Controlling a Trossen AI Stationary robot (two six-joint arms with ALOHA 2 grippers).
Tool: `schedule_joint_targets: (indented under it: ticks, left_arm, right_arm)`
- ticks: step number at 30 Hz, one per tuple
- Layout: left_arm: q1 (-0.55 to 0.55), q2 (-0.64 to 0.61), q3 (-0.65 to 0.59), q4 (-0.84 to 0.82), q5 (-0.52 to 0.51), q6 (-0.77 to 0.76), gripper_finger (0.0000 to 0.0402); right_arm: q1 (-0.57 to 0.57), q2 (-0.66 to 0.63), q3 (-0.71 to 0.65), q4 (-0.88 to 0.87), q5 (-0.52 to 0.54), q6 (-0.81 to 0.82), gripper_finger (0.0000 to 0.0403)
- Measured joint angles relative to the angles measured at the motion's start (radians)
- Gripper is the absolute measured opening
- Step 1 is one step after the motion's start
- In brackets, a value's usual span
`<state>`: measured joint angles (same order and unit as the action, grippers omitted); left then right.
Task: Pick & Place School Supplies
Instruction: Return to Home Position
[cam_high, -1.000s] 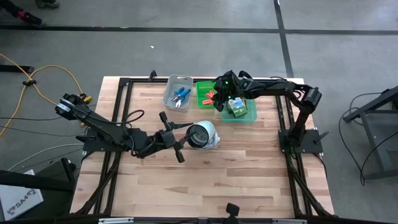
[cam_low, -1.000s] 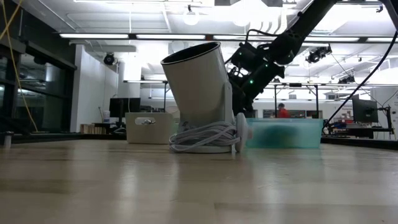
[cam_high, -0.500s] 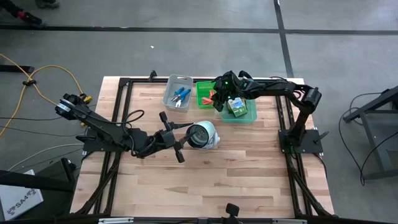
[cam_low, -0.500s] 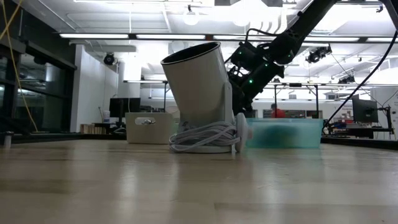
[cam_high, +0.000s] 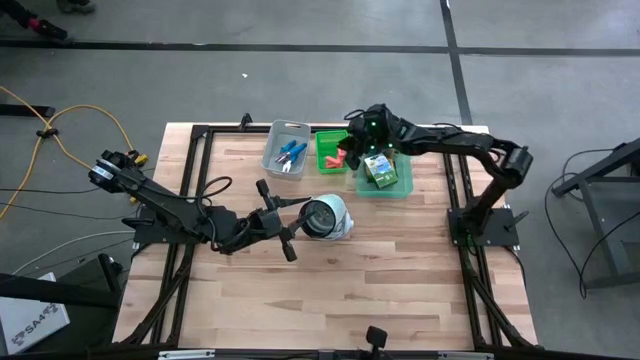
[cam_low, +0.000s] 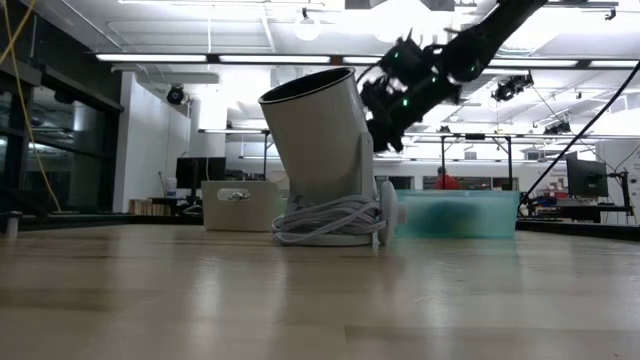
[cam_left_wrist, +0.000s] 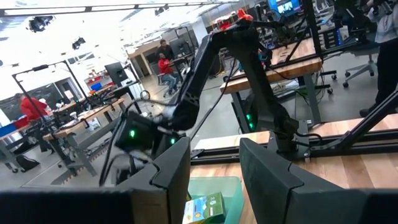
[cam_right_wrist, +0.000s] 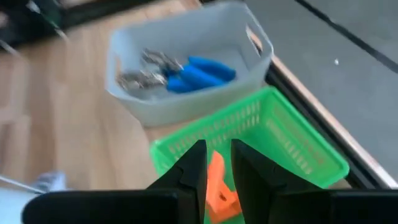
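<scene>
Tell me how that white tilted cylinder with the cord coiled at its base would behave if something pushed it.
The white cylinder leans over on its base, so a shove high up would probably tip it. The loose cord coiled at its base would likely drag or snag. Its round body might roll once down.

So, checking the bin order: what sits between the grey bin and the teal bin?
The green bin, with orange erasers inside; the high view shows it in line between them.
</scene>
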<state>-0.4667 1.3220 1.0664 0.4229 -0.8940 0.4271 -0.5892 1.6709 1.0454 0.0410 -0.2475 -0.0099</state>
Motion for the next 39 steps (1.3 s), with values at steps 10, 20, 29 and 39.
schedule_joint_targets:
  ticks: [10, 20, 29, 39]
  left_arm:
    - [-0.001, 0.0, 0.0, 0.0, -0.011, -0.111, 0.0134]
    - [-0.014, 0.0, 0.0, -0.004, -0.093, -0.081, 0.0134]
    - [-0.061, -0.086, -0.004, -0.199, -0.204, -0.168, 0.0134]
    - [0.117, -0.192, -0.011, -0.585, 0.231, -0.439, 0.0134]
  right_arm:
    - [0.009, -0.123, 0.002, -0.015, -0.092, 0.055, 0.0058]
    - [0.016, -0.173, 0.002, -0.044, -0.183, 0.169, 0.006]
    - [0.021, -0.172, 0.001, -0.087, -0.37, 0.182, 0.0056]
    - [0.079, -0.305, 0.001, -0.121, -0.363, 0.199, 0.0056]
